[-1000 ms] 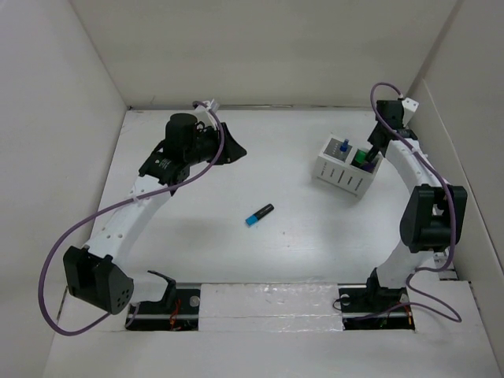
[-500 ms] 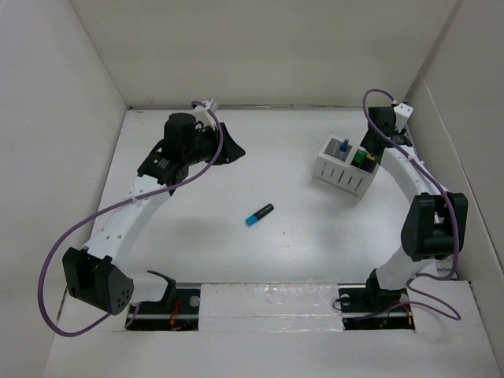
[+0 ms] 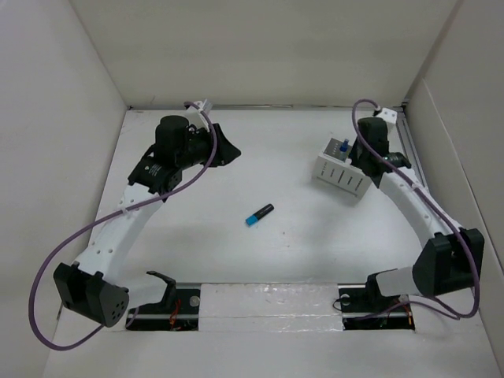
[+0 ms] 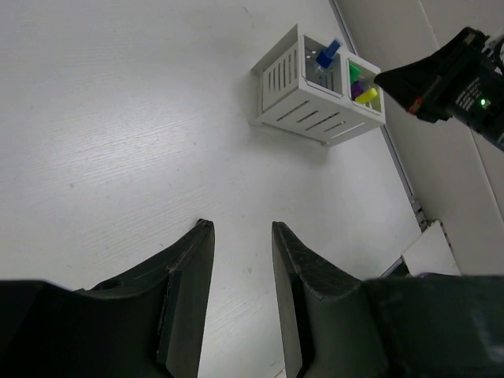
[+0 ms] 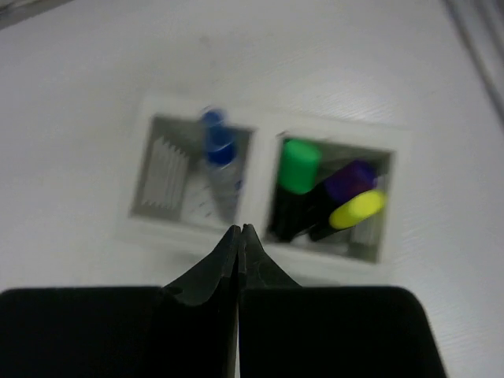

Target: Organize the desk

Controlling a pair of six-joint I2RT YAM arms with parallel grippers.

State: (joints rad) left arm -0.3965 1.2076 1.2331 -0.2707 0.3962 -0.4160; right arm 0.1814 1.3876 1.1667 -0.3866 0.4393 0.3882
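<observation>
White walls box in the desk, whose matte top fills the overhead view. Toward 2 o'clock stands a slotted organiser. One compartment holds a blue-capped pen, the other a green marker, a purple marker and a yellow marker. A loose marker lies near the desk's centre, blue cap toward 8 o'clock. The right gripper hangs over the organiser, fingers pressed together on nothing. The left gripper, out at 10 o'clock, is parted and empty. The loose marker looks like the job left. Whichever arm goes should square spread fingers across the barrel, pinch mid-length, and lift above the organiser's wall before lowering.
</observation>
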